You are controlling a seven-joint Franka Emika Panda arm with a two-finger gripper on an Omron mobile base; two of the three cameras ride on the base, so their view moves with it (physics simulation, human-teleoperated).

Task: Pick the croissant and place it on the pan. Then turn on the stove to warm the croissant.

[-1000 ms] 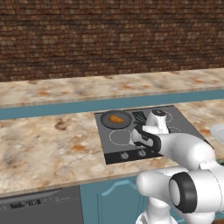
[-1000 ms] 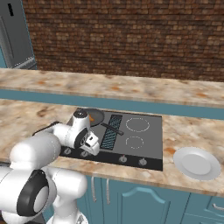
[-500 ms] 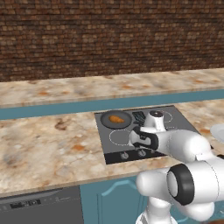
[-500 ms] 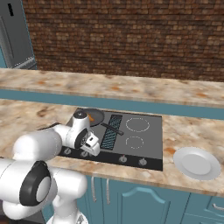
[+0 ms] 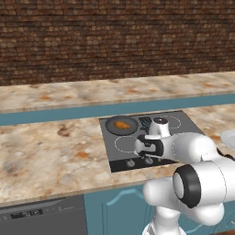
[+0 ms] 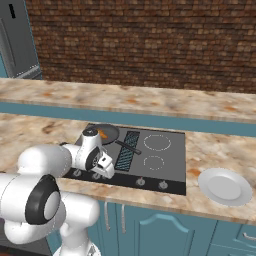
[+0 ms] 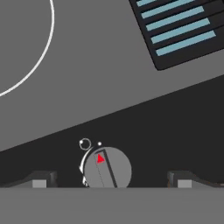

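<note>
Over stove point(image 7: 109, 78) front edge | gripper point(image 7: 109, 180) wide, straddles knob point(image 7: 107, 168) w/ room

Matt black stove point(image 5: 151, 137), speckled stone counter point(image 5: 55, 151)

My arm point(image 5: 202, 183) is glossy white, built of fat rounded segments joined by pale, disc-shaped joint caps ringed in black. Over the stove point(image 6: 165, 155), my wrist ends in a white cylindrical cap and a boxy white hand. My gripper point(image 7: 109, 179) has two small dark grey fingertips with paler flat ends.
</note>
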